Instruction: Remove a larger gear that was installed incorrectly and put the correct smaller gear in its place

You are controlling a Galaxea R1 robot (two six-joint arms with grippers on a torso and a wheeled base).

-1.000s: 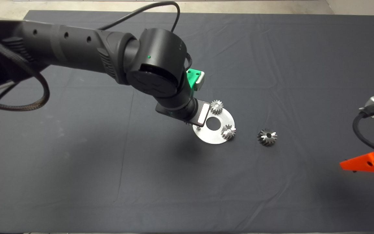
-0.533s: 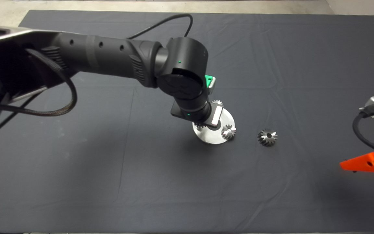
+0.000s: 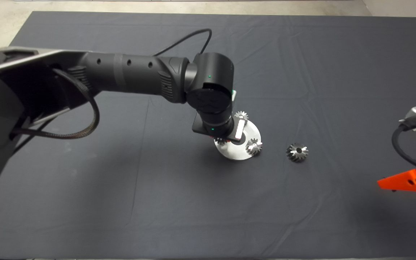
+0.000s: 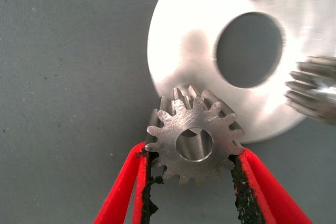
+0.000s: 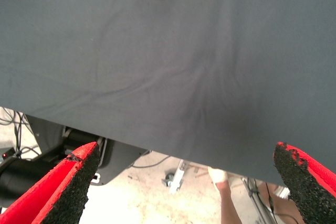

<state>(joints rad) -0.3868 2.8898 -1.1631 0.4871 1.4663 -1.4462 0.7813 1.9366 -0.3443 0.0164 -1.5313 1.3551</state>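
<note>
Your left gripper (image 4: 191,169) clamps the small silver straight-toothed spur gear (image 4: 194,142) at the round aluminium plate's (image 4: 178,51) rim — unseated — while the removed dark grey slanted-tooth larger gear (image 3: 297,152) lies on the mat beside the plate.

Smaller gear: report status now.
Left gripper shut on smaller gear at disc edge. Right gripper open, parked. Larger gear off on mat. Nothing blocking.

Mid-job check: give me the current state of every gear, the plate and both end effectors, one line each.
left end effector: shut on the smaller gear, at the plate's edge.
smaller gear: gripped between the red fingers, not yet seated.
larger gear: off the plate, lying on the mat.
round metal plate: flat on the mat, centre hole open.
slanted-tooth gear: on the plate.
spur gear: on the plate's far edge.
right end effector: open, parked at the mat's right edge.
</note>
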